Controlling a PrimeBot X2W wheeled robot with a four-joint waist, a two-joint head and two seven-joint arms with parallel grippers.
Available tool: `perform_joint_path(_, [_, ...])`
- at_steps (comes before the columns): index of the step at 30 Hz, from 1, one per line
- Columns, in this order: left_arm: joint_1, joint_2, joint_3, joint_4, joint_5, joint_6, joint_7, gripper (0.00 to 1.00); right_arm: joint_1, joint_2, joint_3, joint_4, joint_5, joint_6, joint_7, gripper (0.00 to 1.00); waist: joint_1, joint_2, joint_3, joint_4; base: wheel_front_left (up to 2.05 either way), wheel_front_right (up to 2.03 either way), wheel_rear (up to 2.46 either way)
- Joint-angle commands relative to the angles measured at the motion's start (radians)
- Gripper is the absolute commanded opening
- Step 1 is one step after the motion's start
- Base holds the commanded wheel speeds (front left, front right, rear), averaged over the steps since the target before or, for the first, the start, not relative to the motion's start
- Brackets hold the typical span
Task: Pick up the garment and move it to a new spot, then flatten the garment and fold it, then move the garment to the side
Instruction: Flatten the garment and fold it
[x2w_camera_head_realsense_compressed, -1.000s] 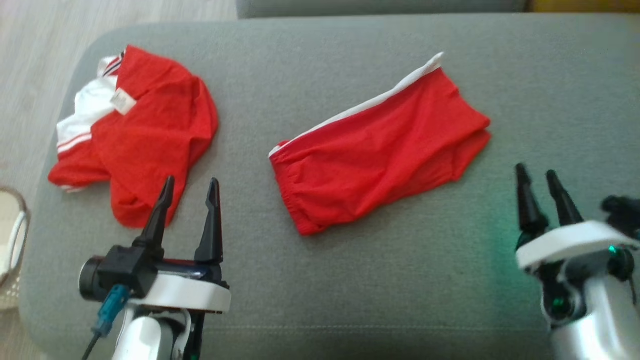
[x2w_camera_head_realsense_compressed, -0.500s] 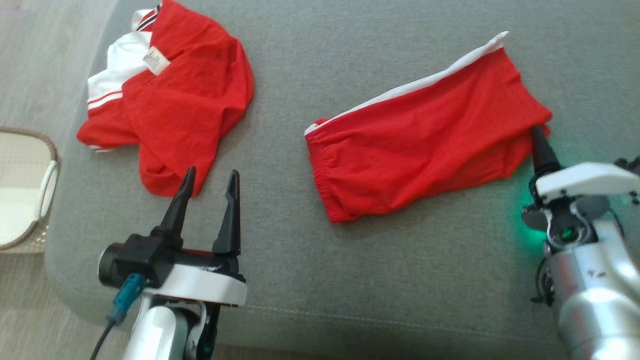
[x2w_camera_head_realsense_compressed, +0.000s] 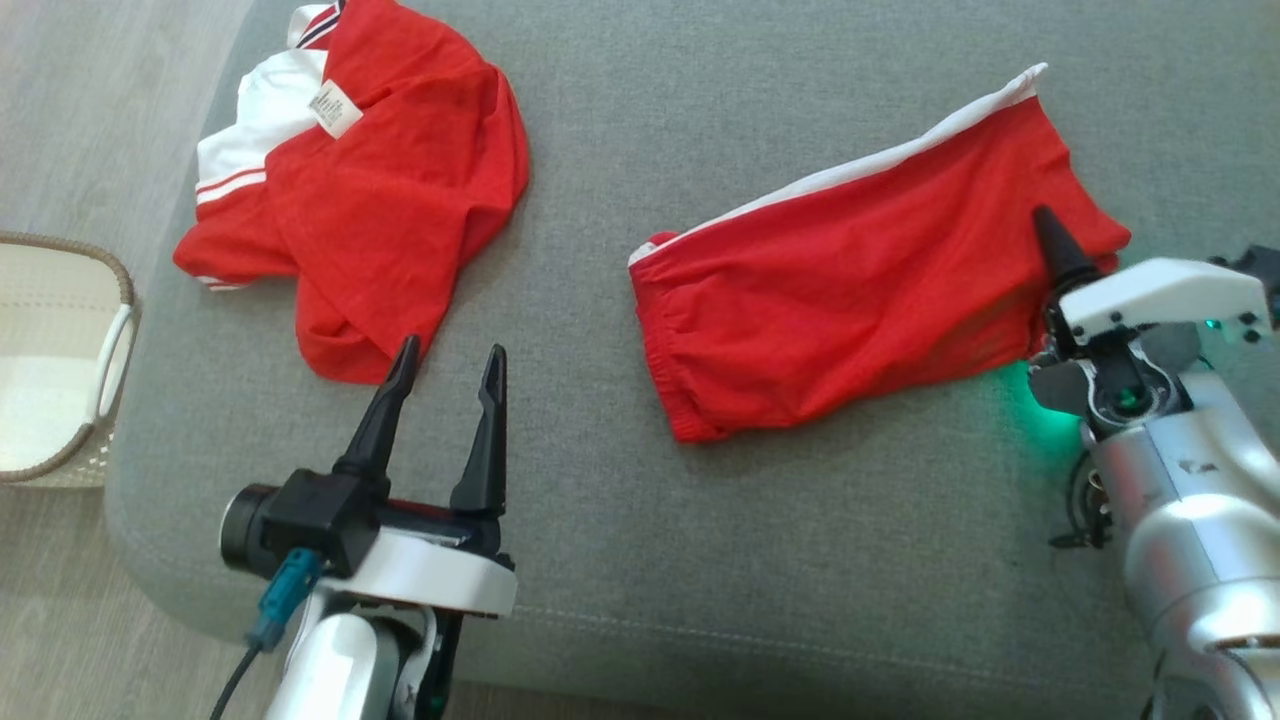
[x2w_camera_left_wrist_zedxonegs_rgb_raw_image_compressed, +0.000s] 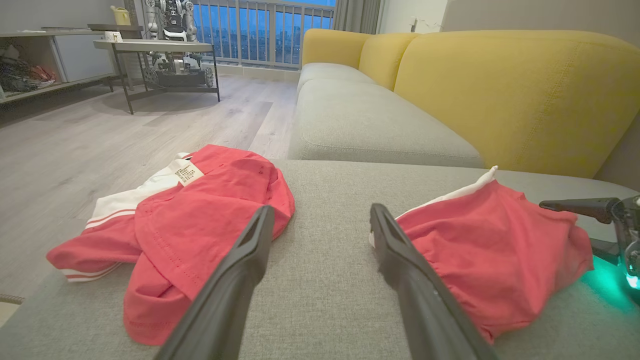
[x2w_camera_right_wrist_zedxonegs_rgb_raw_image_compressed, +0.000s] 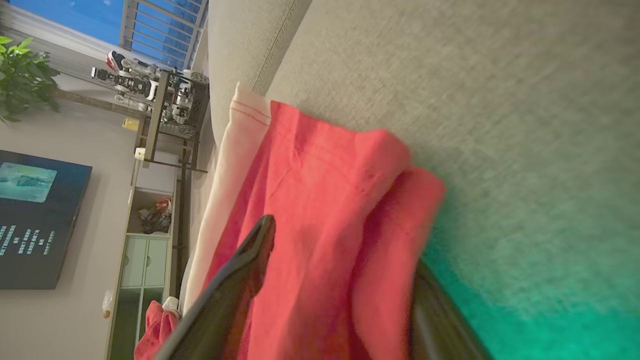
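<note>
- Right gripper is clamping shut on the right-hand leg hem of the red shorts. One dark finger is lying on top of the cloth, the other is tucked under it, and fabric is lying between them, not yet pinched.
- Right wrist view is showing the same thing: red cloth is bunching between the two fingers, slightly blurred.
- Shorts are lying roughly flat and slanted on the grey cushion, right of centre. The white side stripe is running along the far edge and the waistband is pointing toward the robot's left.
- Left gripper is hovering with jaws wide apart, holding nothing. It is sitting just beside the lower edge of the red-and-white shirt; contact cannot be told.
- Shirt is sitting crumpled at the left end of the cushion, well apart from the shorts.
- Woven basket is standing on the floor off the cushion's left edge.
- Step in hand, as a judgement: the pick-up, the first part of the task. The grasp is still being made, and the lift is not yet done, since the cloth is resting on the cushion.
- Next move is likely calling for a lift high enough for the waistband to clear the cushion, then a carry to a bare patch, probably nearer the robot.
- Holding by one corner means the shorts will probably be hanging and swinging, so a slow carry is looking wise. The left gripper will likely be needed for flattening.
</note>
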Motion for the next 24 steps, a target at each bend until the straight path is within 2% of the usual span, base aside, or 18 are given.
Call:
perform_joint_path(1, [-0.044,0.001,0.024,-0.036,-0.005,0.005,-0.005,1.0,0.005,0.069,0.044,0.025,0.018,0.001,0.024,1.0,0.0,0.0,0.002,0.0,0.0,0.0,0.0])
perform_joint_path(6, [-0.055,0.001,0.021,-0.037,-0.012,0.005,-0.005,1.0,-0.043,0.069,0.099,0.095,0.026,0.001,0.009,1.0,0.0,0.0,0.009,0.004,0.0,0.0,0.0])
perform_joint_path(7, [-0.057,0.001,0.022,-0.036,-0.014,0.005,-0.005,1.0,-0.05,0.069,0.105,0.104,0.026,0.001,0.0,0.57,0.0,0.0,0.008,0.004,0.0,0.0,0.0])
perform_joint_path(8, [-0.058,0.001,0.022,-0.036,-0.015,0.005,-0.005,1.0,-0.056,0.069,0.11,0.112,0.025,0.001,-0.016,0.0,0.0,0.0,0.007,0.005,0.0,0.0,0.0])
perform_joint_path(16, [-0.042,0.001,0.032,-0.027,-0.018,0.013,-0.005,1.0,-0.057,0.069,0.126,0.135,0.005,0.001,-0.193,0.0,0.0,0.0,-0.029,-0.011,0.0,0.0,0.0])
perform_joint_path(24, [-0.013,0.001,0.042,-0.027,-0.014,0.018,-0.005,1.0,-0.014,0.034,0.054,0.145,-0.005,0.001,-0.287,0.0,0.0,0.0,-0.084,-0.062,0.0,0.0,0.0])
